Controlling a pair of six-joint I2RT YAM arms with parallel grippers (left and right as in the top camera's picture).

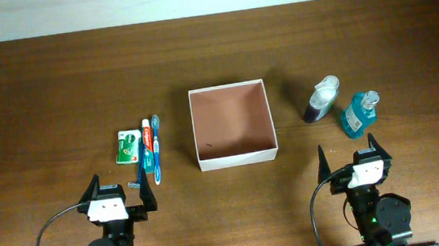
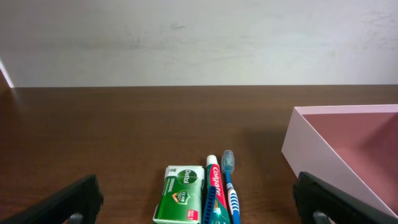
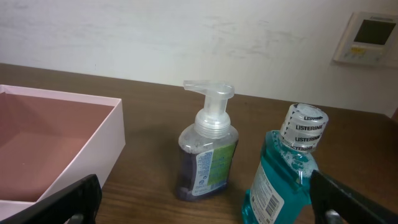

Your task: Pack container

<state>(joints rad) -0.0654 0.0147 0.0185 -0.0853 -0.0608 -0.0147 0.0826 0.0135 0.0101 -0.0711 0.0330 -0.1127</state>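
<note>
Closest to me are my two pincers. My left pincer point(image 1: 120, 186) is spread wide and holds nothing. My right pincer point(image 1: 347, 146) is spread wide too, with nothing in it.

A bit farther out, in the middle of the worktop point(image 1: 54, 82) and between my two arms, sits the container point(image 1: 237, 159). It rests on its flat bottom with its open side up. It is square, so no side is the long one. Its walls run almost straight with the worktop edge, just a tiny bit turned.

I think it is light, with thin walls that could bend, and it may slide if bumped. To move it, I would pinch one wall at the top, near its middle.
</note>
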